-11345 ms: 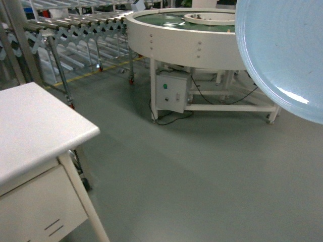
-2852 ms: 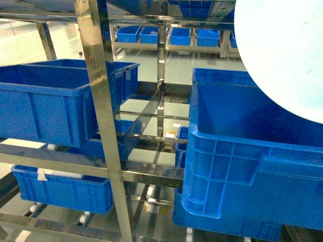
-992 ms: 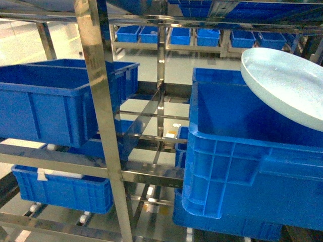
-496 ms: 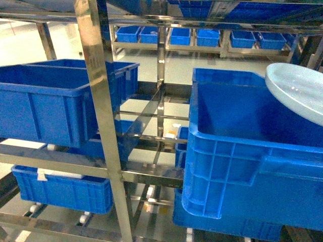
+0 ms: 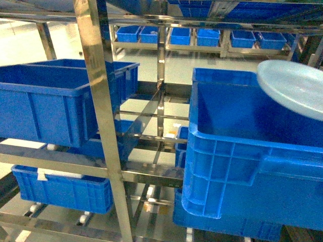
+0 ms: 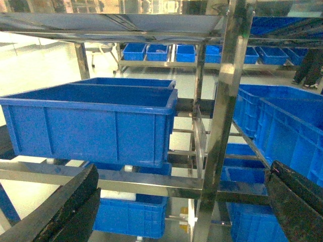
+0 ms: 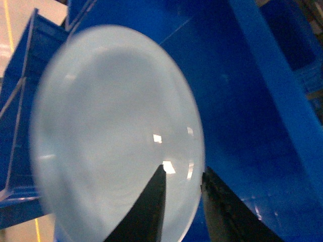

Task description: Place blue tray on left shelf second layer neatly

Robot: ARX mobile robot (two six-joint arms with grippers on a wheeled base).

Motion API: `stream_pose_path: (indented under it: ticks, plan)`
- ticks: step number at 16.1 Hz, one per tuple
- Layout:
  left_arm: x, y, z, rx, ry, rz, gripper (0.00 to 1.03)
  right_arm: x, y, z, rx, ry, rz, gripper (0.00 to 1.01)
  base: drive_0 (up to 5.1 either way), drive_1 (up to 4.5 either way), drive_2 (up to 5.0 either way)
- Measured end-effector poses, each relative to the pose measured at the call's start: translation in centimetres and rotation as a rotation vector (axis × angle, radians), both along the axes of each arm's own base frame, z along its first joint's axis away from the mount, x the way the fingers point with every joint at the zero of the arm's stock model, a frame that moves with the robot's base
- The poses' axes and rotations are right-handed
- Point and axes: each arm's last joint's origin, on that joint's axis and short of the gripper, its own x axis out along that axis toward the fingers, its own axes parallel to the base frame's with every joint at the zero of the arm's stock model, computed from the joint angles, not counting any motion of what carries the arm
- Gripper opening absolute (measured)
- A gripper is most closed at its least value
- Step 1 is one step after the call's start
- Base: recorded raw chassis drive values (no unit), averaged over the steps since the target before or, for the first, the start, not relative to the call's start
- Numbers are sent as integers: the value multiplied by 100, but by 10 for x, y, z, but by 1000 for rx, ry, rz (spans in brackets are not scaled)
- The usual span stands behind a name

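Note:
The blue tray [image 5: 295, 86] is a pale round dish hanging nearly flat over the big dark-blue crate [image 5: 242, 156] on the right of the head view. In the right wrist view the tray [image 7: 111, 136] fills the left half, with the crate's inside [image 7: 252, 101] beneath it. My right gripper [image 7: 182, 174] is shut on the tray's rim, one finger over the dish face and one behind the edge. My left gripper [image 6: 176, 212] is open, its dark fingers [image 6: 60, 212] far apart and holding nothing, facing the left shelf bay. Neither gripper shows in the head view.
A steel rack post [image 5: 98, 101] stands close in front, between the left bay and the right bay. A dark-blue crate [image 5: 50, 101] fills the left bay's shelf, with another crate [image 5: 63, 189] one level below. Several more crates [image 5: 202, 36] line a far rack.
The tray has swung from facing the head camera to lying nearly flat over the right crate. In the last half second it edged slightly left and up.

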Motion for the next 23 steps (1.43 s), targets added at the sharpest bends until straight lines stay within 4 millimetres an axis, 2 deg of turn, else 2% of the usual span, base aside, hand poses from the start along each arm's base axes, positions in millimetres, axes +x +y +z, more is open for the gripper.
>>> stream_pose_path:
  ticks: [1,2,4,6,7,8,9,10,11,12,13,14,15,17,18,23]
  plan:
    - [0,0,0,0,0,0,98,-1,3,2,17,-32,21,28,0,0,0]
    - [0,0,0,0,0,0,98,-14,6,4,46,-37,29,41,0,0,0]
    - [0,0,0,0,0,0,98,-49,15,9,83,-58,66,66,0,0,0]
    - [0,0,0,0,0,0,98,-102,40,18,156,-44,168,92,0,0,0]
    - [0,0,0,0,0,0,98,-128,53,27,167,-45,232,100,0,0,0]
    - [0,0,0,0,0,0,98,-155,64,39,126,-76,288,97,0,0,0]
    - [0,0,0,0,0,0,98,-176,66,50,29,-166,290,98,0,0,0]
    - [0,0,0,0,0,0,98,-188,65,54,-102,-298,287,98,0,0,0]
    - [0,0,0,0,0,0,98,-192,67,51,-159,-355,343,98,0,0,0]
    - [0,0,0,0,-2,2,98,-194,73,35,-502,-618,271,83,0,0,0]
    - [0,0,0,0,2,3,98,-203,81,19,-675,-711,218,70,0,0,0]
    - [0,0,0,0,1,0,98,-208,81,17,-779,-782,143,55,0,0,0]
    - [0,0,0,0,0,-1,98,-215,79,17,-826,-815,112,37,0,0,0]
    - [0,0,0,0,0,1,98,-223,79,2,-835,-790,129,11,0,0,0]
    - [0,0,0,0,0,0,98,-227,79,-3,-841,-787,132,2,0,0,0]
    - [0,0,0,0,0,0,98,-241,79,-15,-843,-793,130,2,0,0,0]
